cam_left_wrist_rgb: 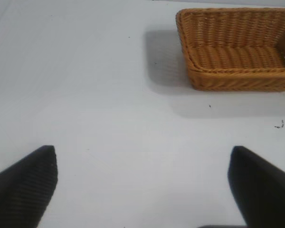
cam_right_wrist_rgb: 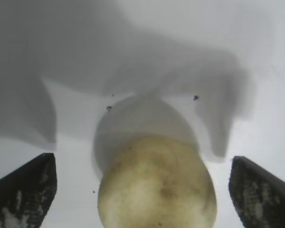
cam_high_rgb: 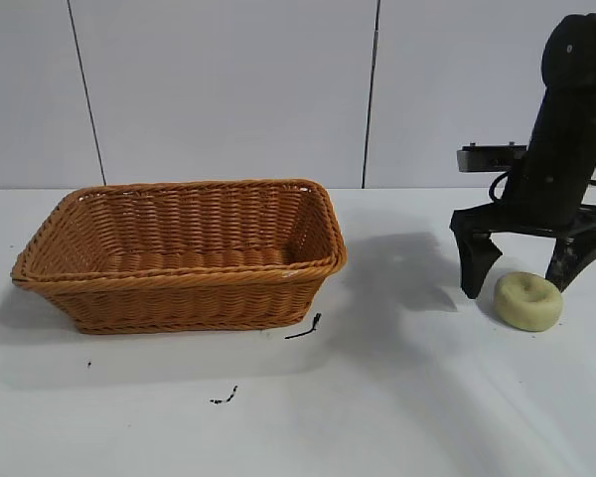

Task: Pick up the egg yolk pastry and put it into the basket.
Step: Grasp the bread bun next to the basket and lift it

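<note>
Right gripper hangs jaws wide apart over the egg yolk pastry; closing off-centre could squash or nudge it away.

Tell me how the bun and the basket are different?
The bun is small, round and pale yellow; the basket is big, rectangular and orange-brown. The bun looks smooth and matte with a dimple on top; the basket is woven wicker with a braided rim. The bun sits between the open fingers of the right gripper; the basket stands apart with no gripper near it. Both rest on the white table.
</note>
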### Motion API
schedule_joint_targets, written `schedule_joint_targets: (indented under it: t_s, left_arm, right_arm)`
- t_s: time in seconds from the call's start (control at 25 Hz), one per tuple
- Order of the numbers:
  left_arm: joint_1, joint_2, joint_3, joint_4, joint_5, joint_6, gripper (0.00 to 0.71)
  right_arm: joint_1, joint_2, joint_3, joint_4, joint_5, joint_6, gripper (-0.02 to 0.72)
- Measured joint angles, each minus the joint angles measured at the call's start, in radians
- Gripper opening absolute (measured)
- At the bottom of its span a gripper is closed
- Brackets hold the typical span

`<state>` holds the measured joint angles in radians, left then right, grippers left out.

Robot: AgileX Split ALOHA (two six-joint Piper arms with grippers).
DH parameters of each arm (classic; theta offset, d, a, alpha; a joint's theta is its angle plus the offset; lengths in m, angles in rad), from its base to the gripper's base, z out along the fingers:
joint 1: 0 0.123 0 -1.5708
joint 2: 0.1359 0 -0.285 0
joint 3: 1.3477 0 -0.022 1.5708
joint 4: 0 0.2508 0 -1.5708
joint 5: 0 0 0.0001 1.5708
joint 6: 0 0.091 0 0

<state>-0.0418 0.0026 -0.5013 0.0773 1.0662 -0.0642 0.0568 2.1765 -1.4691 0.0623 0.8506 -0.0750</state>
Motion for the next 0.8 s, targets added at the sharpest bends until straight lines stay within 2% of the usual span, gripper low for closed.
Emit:
schedule_joint_targets:
  t_s: [0.12,0.2,0.28,0.4,0.52,0.64,0.8]
  left_arm:
    - [0.000,0.000,0.000,0.000,0.000,0.000,0.696]
    - [0.000,0.000,0.000,0.000,0.000,0.000,0.696]
    - [0.000,0.000,0.000,0.000,0.000,0.000,0.696]
    - [0.000,0.000,0.000,0.000,0.000,0.000,0.696]
    - [0.000,0.000,0.000,0.000,0.000,0.000,0.696]
    - [0.000,0.000,0.000,0.000,0.000,0.000,0.696]
    - [0.000,0.000,0.000,0.000,0.000,0.000,0.696]
  right_arm:
    - [0.000,0.007,0.000,0.000,0.012,-0.008,0.678]
    - [0.000,0.007,0.000,0.000,0.012,-0.008,0.646]
    - [0.000,0.007,0.000,0.002,0.012,-0.009,0.577]
    - [0.000,0.007,0.000,-0.001,0.013,-0.009,0.400]
    - [0.000,0.007,0.000,-0.001,0.014,-0.010,0.278]
    - [0.000,0.006,0.000,0.000,0.014,-0.013,0.244]
    - [0.000,-0.007,0.000,0.001,0.012,-0.016,0.235]
